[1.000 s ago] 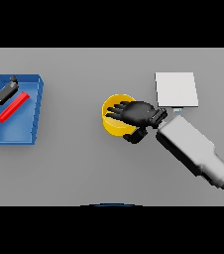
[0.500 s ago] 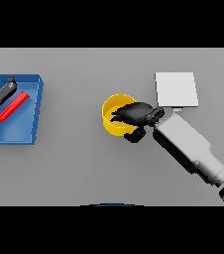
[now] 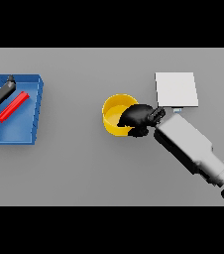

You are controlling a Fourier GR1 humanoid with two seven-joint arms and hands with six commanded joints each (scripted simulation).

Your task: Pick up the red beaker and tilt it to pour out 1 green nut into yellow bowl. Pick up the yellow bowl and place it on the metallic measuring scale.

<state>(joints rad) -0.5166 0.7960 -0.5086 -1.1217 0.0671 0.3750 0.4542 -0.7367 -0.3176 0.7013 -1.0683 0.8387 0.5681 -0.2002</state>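
Right hand [image 3: 138, 118] clenched on the right rim of the yellow bowl [image 3: 115, 115], dark fingers curled over the edge and covering that side of it. Forearm reaching in from about 4 o'clock, its far end cut off at the right edge. Bowl resting near the middle of the grey table [image 3: 84, 168]; inside of the bowl partly hidden by the hand, contents impossible to make out. Metallic measuring scale [image 3: 176, 89] a pale square plate at 2 o'clock from the bowl, just beside the hand, its lower edge partly overlapped by the wrist. Left hand [image 3: 0, 93] at the far left edge, mostly cut off, fingers too little seen to tell whether spread or closed. Blue tray [image 3: 33, 114] at 9 o'clock from the bowl, well apart, with a red beaker [image 3: 13, 107] lying tilted inside it, seen only as a red bar. Green nut not discernible anywhere
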